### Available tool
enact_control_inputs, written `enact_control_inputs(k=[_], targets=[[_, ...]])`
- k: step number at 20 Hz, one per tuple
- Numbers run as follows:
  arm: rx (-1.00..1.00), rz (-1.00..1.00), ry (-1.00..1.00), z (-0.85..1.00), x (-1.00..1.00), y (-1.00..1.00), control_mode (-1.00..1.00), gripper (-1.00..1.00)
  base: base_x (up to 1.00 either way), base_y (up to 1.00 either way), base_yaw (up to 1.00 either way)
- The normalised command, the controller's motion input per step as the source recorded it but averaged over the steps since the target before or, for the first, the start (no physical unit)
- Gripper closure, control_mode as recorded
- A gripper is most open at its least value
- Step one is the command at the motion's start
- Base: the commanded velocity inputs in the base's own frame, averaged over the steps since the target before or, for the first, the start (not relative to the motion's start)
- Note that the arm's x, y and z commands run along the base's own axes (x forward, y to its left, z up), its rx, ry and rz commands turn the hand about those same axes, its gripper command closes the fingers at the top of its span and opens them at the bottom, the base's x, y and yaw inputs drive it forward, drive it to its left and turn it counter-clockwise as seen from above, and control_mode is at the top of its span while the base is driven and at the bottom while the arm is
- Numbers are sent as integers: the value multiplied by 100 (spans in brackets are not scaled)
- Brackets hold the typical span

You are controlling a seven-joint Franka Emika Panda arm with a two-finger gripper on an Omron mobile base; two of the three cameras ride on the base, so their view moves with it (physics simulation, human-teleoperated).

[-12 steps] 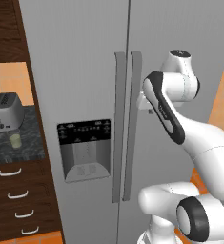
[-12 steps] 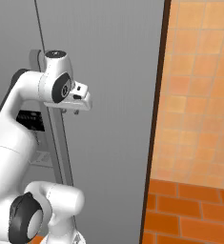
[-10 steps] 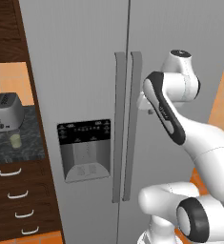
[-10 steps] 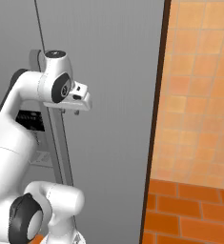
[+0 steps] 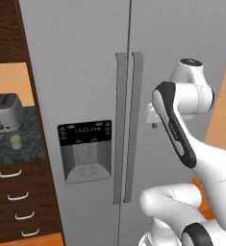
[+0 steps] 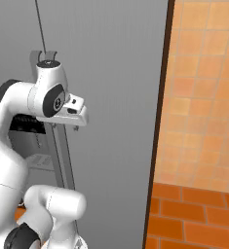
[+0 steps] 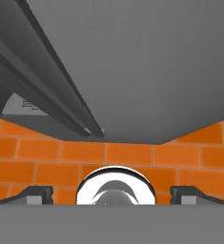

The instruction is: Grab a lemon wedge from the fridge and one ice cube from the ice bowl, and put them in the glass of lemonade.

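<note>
The grey fridge (image 5: 85, 72) stands with both doors closed, its two long handles (image 5: 133, 125) side by side at the middle. My gripper (image 5: 152, 115) hangs just right of the right handle, close to the right door (image 6: 116, 73), pointing down. In the hand view its fingertips (image 7: 35, 193) stand far apart with nothing between them, so it is open. The glass of lemonade (image 5: 15, 141) sits on the dark counter at the left. The lemon wedge is hidden behind the closed doors. The ice cube and ice bowl are out of view.
A silver toaster (image 5: 4, 113) stands behind the glass on the speckled counter (image 5: 32, 139). Wooden drawers (image 5: 18, 211) lie below. A black dispenser panel (image 5: 84, 151) is set into the left door. An orange tiled wall (image 6: 203, 97) and brick floor (image 6: 194, 214) flank the fridge's right.
</note>
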Motion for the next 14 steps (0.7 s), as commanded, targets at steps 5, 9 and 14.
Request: enact_control_inputs(k=[5,9,14], targets=[[-13,0,0,0,-38,83,-100,-100,0,0,0],[-24,0,4,0,-14,100,-100,-100,0,0,0],[-4,0,29,0,-1,-12,-100,-100,0,0,0]])
